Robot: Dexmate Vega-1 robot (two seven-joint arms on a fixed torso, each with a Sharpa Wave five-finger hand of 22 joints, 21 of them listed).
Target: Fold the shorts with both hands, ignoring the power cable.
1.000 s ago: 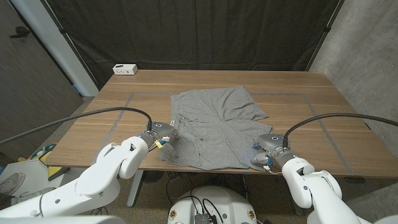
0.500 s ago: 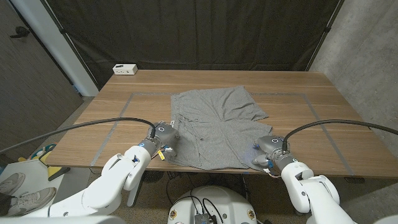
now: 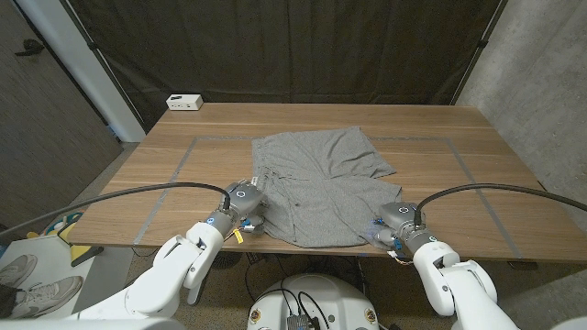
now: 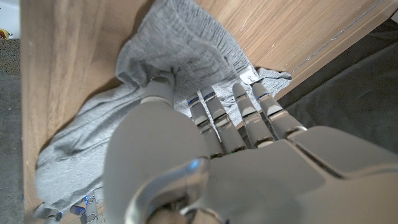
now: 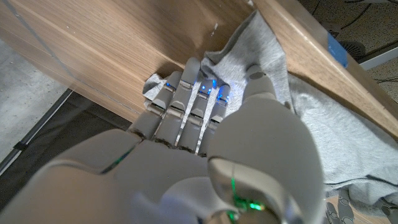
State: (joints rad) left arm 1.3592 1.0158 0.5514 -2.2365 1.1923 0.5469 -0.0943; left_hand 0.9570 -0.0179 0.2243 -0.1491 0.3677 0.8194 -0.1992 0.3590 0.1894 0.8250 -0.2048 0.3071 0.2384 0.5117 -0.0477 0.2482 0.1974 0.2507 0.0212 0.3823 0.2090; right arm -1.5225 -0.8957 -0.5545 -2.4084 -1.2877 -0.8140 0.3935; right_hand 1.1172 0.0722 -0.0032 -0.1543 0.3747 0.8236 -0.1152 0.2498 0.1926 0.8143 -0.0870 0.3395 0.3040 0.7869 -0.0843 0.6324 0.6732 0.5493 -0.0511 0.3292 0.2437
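- Head view: the grey shorts [image 3: 316, 188] lie mid-frame on the wooden table [image 3: 138, 192], long axis running from the near edge up toward the dark curtain [image 3: 303, 46]. The left hand [image 3: 242, 203] grasps the lower-left corner and the right hand [image 3: 393, 223] the lower-right, so the cloth stretches away from both.
- Left wrist view: the fingers [image 4: 214, 112] close on bunched grey fabric.
- Right wrist view: the fingers [image 5: 186, 93] pinch the hem at the table edge.
- A white box [image 3: 184, 102] sits upper left.
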